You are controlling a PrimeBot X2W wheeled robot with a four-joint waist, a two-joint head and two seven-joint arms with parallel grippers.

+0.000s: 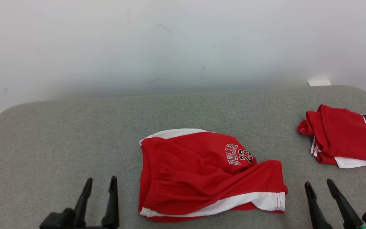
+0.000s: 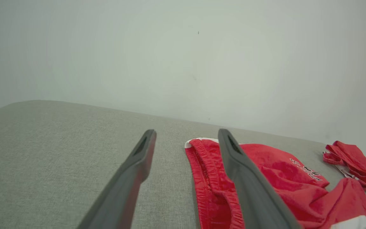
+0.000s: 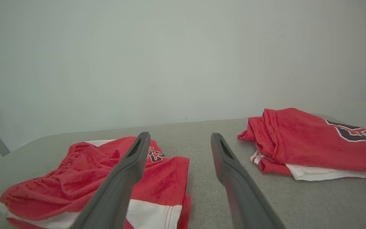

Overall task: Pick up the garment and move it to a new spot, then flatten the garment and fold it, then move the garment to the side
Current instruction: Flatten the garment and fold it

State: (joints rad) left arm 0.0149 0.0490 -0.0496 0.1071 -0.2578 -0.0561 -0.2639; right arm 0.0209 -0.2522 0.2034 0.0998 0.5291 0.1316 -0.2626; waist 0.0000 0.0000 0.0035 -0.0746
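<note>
Red Bulls shorts (image 1: 202,178) lie crumpled at lower centre of the head view, on the table between the two grippers. The fabric is soft, wrinkled knit with a gathered elastic waistband on the left edge and white trim along the bottom hem and top edge. "BULLS 23" print reads upside down at upper right, and the right leg is bunched over.

Left gripper (image 1: 101,178) is at lower left, fingers spread, empty, near the waistband. Right gripper (image 1: 318,182) is at lower right, fingers spread, empty, near the hem.

Folded red jersey (image 1: 345,136) sits at the right edge, well apart from the shorts. The tabletop (image 1: 59,143) is grey and felt-like with rounded corners. A plain white wall (image 1: 170,47) stands behind.
</note>
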